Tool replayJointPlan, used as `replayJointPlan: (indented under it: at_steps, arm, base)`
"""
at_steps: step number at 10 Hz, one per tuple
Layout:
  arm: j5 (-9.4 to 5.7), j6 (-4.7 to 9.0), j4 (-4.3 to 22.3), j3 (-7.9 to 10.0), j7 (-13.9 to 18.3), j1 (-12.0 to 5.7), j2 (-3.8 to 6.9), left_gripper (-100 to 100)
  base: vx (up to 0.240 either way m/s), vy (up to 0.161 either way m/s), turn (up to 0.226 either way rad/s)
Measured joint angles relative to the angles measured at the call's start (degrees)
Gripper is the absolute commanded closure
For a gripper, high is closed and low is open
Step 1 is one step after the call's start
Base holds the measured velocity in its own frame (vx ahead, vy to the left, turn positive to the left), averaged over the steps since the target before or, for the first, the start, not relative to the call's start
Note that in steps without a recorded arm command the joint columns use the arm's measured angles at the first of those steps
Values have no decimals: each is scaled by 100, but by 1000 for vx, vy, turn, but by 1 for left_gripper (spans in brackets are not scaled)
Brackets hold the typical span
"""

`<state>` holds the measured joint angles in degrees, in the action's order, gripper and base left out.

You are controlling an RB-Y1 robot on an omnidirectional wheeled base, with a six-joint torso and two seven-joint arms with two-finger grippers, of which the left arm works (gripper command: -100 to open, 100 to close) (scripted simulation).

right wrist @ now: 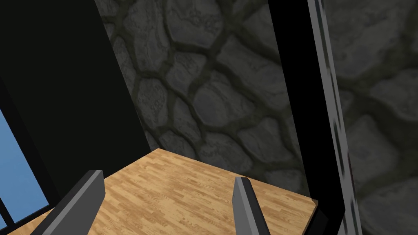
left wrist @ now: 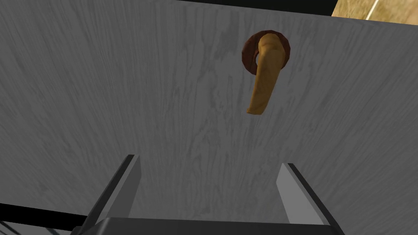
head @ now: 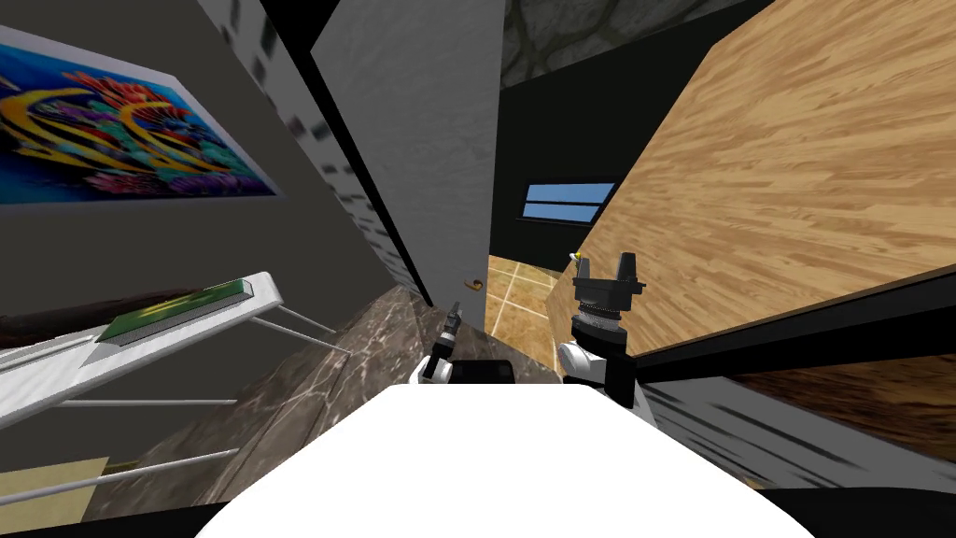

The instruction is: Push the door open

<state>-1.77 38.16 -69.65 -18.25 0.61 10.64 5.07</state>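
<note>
Two pairs of fingers appear, one facing the task's thing and one idle. My left fingers [left wrist: 131, 183] are spread open, holding nothing, and point squarely at the face of the grey door [left wrist: 122, 89]. Whether their tips touch it cannot be told. The handle [left wrist: 264, 77], a tan lever on a dark brown round plate, lies on the door face beyond the fingertips. It is off to one finger's side, apart from both, toward the door's free edge.

In the head view the left fingers [head: 454, 318] sit low before the door [head: 420, 140], just beside the handle [head: 475, 284]. The door stands ajar. Between its free edge and a wood-grained panel [head: 794, 168] on my right, a gap shows a tan tiled floor [head: 523, 304] and a blue window [head: 567, 201] set in a black area.

My right fingers [head: 627, 265] are raised before the panel's edge, apart from the door. The right wrist view shows the right fingers [right wrist: 81, 200] open and empty.

A bright painting [head: 103, 131] hangs on the dark wall to my left, above a white table [head: 187, 322]. Dark marbled floor [head: 345, 360] lies at the door's foot.
</note>
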Motion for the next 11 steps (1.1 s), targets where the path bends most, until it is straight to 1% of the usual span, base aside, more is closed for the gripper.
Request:
replayJointPlan:
  at_steps: [1, 2, 3, 6, 8, 9, 10, 11]
  arm:
    - [14, 26, 101, -49, 8, -25, 0, -100]
    - [26, 17, 187, -93, 18, -70, 0, -100]
    - [41, 35, 296, -140, 19, -95, -14, -100]
    - [75, 181, 708, -257, 35, -210, -32, -100]
    - [100, 251, 980, -350, 54, -301, -47, -100]
    - [113, 253, 1037, -399, 66, -311, -39, -100]
    - [120, 291, 1176, -427, 75, -363, -51, -100]
    - [129, 311, 1256, -460, 81, -390, -56, -100]
  base:
    - [72, 83, -99]
    - [60, 90, -74]
    - [54, 78, -90]
    - [70, 84, -94]
    - [95, 113, -95]
    - [92, 93, -61]
    - [67, 77, -66]
    - [52, 60, -48]
